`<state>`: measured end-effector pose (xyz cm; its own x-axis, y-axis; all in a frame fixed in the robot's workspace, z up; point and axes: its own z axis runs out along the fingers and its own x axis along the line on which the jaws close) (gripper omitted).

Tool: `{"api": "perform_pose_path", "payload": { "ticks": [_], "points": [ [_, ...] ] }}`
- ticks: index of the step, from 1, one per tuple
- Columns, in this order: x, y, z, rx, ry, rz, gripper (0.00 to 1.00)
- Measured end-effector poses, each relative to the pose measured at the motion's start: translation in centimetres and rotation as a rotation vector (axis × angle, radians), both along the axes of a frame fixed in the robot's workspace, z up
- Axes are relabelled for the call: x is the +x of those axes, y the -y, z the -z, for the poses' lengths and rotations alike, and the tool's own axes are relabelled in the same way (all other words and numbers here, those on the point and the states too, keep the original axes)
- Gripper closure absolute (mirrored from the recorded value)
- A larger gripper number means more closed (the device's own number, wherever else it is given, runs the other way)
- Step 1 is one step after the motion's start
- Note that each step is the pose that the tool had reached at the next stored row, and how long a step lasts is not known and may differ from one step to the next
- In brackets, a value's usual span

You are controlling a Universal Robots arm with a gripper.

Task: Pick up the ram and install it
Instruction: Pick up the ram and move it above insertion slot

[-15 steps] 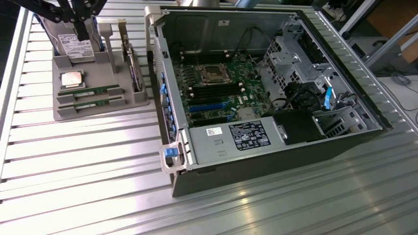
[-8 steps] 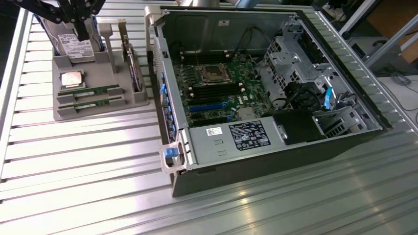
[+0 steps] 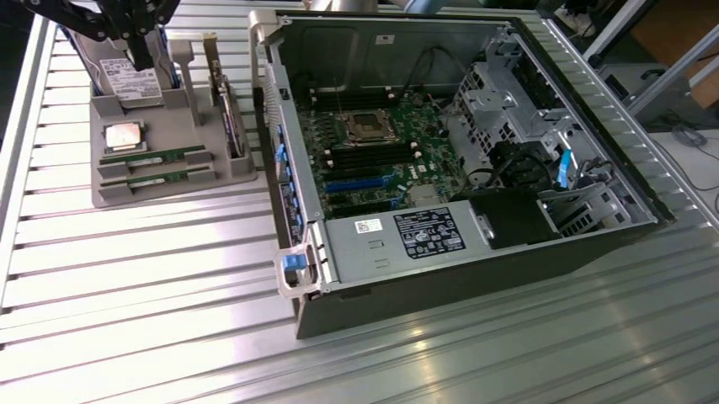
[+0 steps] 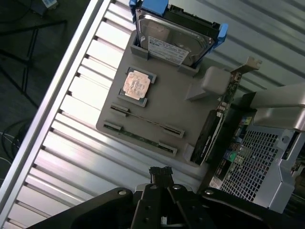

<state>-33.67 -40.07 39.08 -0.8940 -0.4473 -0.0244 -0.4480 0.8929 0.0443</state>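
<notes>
The gripper (image 4: 160,171) hangs near the grey plastic tray (image 3: 180,126), its black fingers pressed together on nothing. One ram (image 3: 151,156) and the other ram (image 3: 157,178), thin green sticks, sit side by side in slots in the tray, beside a square silvery chip (image 3: 124,135). The tray rests on the ribbed aluminium table (image 3: 135,278).

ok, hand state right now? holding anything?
Hand: shut, holding nothing; one ram stick and its twin lie in the grey tray.
</notes>
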Motion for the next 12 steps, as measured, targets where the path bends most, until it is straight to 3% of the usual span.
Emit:
{"api": "perform_pose_path", "payload": {
  "ticks": [12],
  "points": [
    [0.00, 0.00, 0.00, 0.0000, 0.0000, -0.071, 0.89]
  ]
}}
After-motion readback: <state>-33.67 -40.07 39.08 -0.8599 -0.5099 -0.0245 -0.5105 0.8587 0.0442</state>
